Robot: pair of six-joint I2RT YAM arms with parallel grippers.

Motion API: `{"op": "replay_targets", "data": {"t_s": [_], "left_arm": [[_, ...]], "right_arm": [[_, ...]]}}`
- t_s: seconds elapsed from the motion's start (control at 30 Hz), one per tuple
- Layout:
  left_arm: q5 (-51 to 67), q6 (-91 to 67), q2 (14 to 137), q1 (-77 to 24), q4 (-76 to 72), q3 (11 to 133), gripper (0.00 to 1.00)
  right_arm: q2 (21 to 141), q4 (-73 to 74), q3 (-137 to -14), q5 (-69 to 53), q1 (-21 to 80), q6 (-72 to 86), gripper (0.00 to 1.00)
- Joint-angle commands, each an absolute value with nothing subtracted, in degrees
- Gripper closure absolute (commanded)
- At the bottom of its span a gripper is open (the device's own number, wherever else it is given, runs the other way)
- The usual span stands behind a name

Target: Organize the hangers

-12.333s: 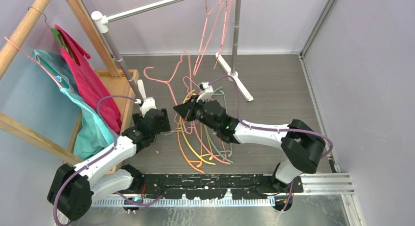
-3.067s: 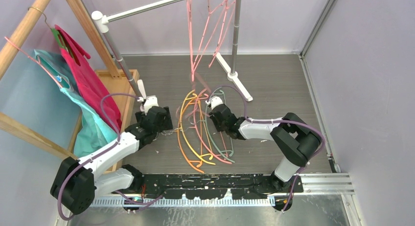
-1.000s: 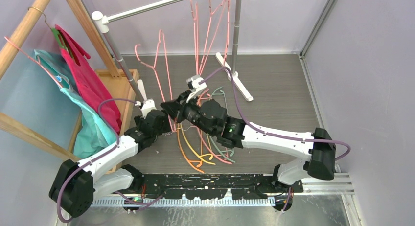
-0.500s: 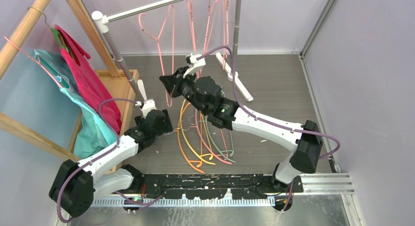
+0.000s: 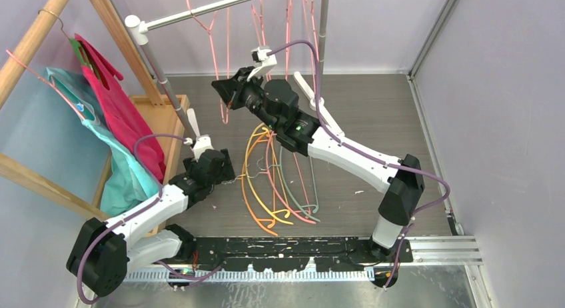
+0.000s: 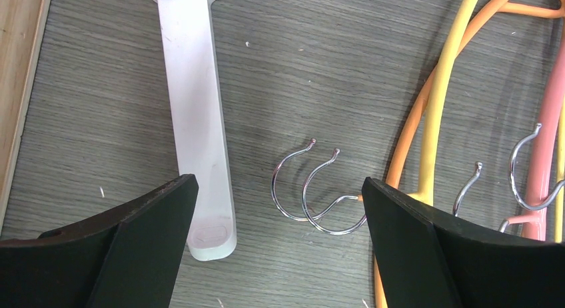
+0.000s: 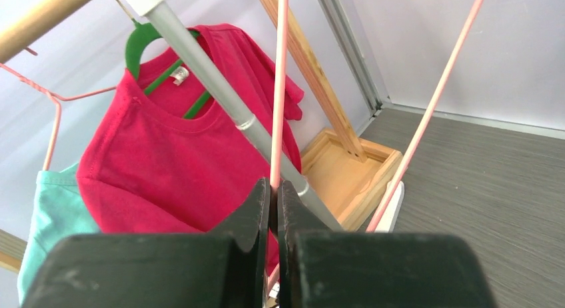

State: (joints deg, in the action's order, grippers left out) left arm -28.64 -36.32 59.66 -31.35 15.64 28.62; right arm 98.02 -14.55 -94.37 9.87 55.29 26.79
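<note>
Slippage is my first worry. My right gripper [image 7: 274, 188] is pressed together on a single strand of the pink wire hanger [image 7: 278, 88], pinching it low on one side. The whole triangle therefore hangs off a thin point of contact and can pivot or slide through the pads if I jerk the arm. The hanger is raised beside the rail [image 5: 193, 10], its hook up near the bar. From the overhead view I cannot tell whether the hook is over the bar or only in front of it. If I release on a guess, it drops to the floor, likely onto the pile [image 5: 273, 188] of orange, yellow, pink and green hangers lying there, and tangles them.

Second risk: the wrist view shows the rack leg [image 7: 200, 68] just behind the pinched wire, with the magenta shirt [image 7: 166, 141] beyond it. A sideways move could catch the hanger's lower corner on that leg or drag it into the garment. Further along the rail, the hung hangers [image 5: 288, 35] are near enough that a swing could knock them.

My left gripper [image 6: 280, 185] is spread wide, holding nothing, over two steel hooks [image 6: 313, 188] on the floor beside the rack's white foot [image 6: 196, 121]. Closing there blindly could grab both hooks at once.
</note>
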Motion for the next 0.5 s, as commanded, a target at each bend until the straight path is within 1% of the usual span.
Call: {"op": "replay_targets", "data": {"t_s": [0.0, 0.47], "left_arm": [[-29.9, -35.1, 59.2, -31.0, 13.9, 29.0, 0.02], [-30.3, -35.0, 61.2, -31.0, 13.7, 29.5, 0.02]], "right_arm": [[98.7, -16.8, -96.1, 6.1, 52.4, 30.7, 0.99], [89.5, -21.9, -82.7, 4.6, 41.1, 36.6, 0.99]]}}
